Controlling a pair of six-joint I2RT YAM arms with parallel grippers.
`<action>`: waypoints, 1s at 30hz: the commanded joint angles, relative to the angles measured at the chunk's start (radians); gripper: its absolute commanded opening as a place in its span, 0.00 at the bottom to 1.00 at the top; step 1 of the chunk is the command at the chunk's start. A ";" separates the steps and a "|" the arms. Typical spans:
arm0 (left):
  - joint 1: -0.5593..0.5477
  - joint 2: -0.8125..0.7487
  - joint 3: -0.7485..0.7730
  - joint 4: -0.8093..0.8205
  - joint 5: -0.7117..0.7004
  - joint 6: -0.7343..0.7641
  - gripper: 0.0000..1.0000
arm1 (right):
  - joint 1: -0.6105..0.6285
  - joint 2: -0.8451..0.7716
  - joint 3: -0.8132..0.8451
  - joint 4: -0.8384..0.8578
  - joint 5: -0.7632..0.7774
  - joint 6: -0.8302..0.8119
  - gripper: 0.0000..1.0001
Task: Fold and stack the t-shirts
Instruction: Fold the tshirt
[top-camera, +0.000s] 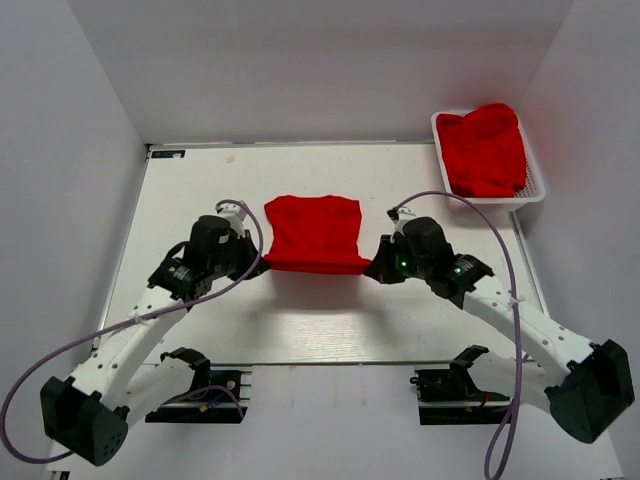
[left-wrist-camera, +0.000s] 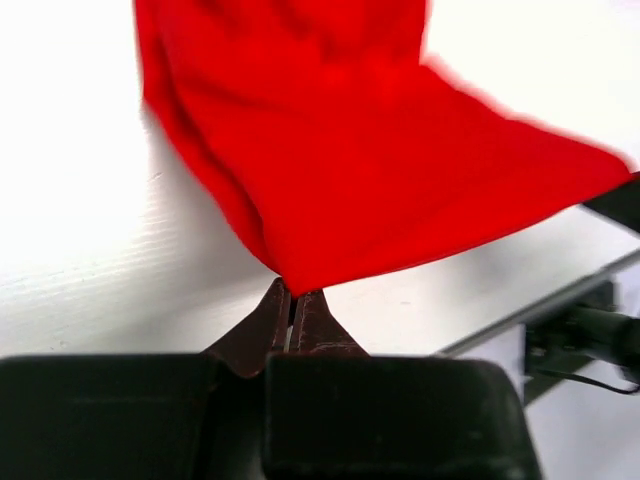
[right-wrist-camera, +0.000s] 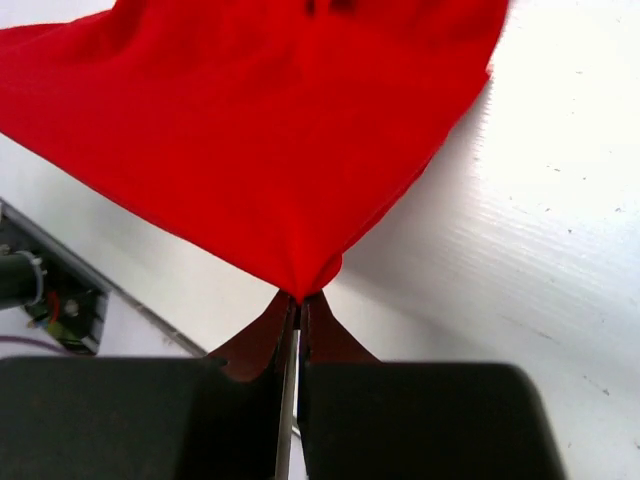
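Note:
A red t-shirt (top-camera: 313, 232) is stretched in the middle of the table, its near edge lifted between both grippers. My left gripper (top-camera: 258, 266) is shut on the shirt's near left corner; the left wrist view shows the cloth (left-wrist-camera: 370, 160) pinched at the tips of my left gripper (left-wrist-camera: 294, 290). At the near right corner my right gripper (top-camera: 372, 268) is shut on the shirt; the right wrist view shows the fabric (right-wrist-camera: 260, 140) gathered into the tips of my right gripper (right-wrist-camera: 301, 297). More red t-shirts (top-camera: 487, 148) lie heaped in a basket at the back right.
The white mesh basket (top-camera: 536, 184) stands at the table's far right corner, against the wall. Grey walls close in the table on the left, back and right. Purple cables loop from both arms over the near part of the table.

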 joint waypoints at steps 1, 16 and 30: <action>0.010 -0.046 0.071 -0.128 -0.048 -0.021 0.00 | -0.007 -0.058 0.015 -0.136 0.042 0.020 0.00; 0.028 0.231 0.300 -0.139 -0.251 -0.105 0.00 | -0.015 0.161 0.309 -0.121 0.170 -0.045 0.00; 0.048 0.488 0.510 -0.162 -0.410 -0.139 0.00 | -0.093 0.472 0.604 -0.094 0.185 -0.130 0.00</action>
